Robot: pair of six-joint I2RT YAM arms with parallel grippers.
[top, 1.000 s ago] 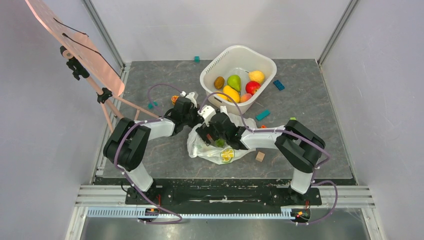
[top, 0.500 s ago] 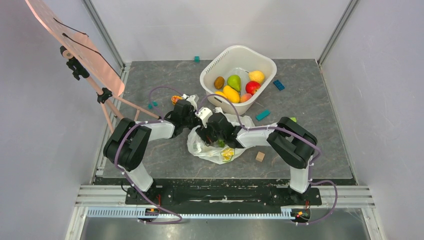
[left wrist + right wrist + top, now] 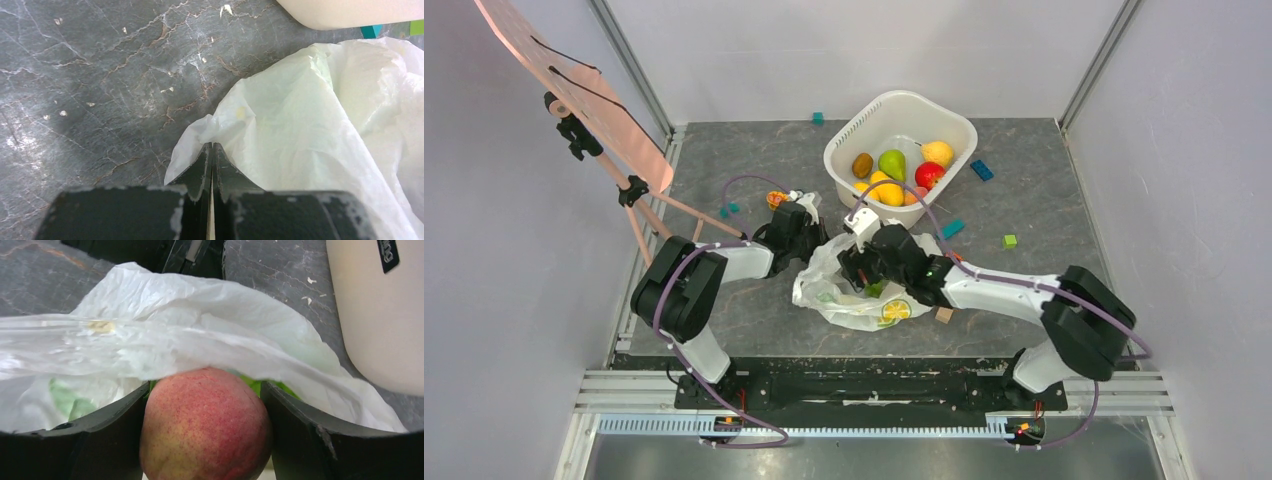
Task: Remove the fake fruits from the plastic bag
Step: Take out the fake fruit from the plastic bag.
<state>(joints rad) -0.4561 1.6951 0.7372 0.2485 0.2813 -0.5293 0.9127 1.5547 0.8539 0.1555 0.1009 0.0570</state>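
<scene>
With several fake fruits (image 3: 894, 172) already in the white tub (image 3: 902, 94), my right end effector (image 3: 205, 405) was clamped on a peach (image 3: 205, 432) at the mouth of the plastic bag (image 3: 165, 335) on the bench (image 3: 1044, 200), my left end effector (image 3: 212, 152) was pinched on its edge, and something green (image 3: 250, 383) lay deeper inside.

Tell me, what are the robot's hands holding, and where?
The right gripper clamps a peach by its two sides, under a fold of the plastic bag. The left gripper pinches the bag's thin edge.
</scene>
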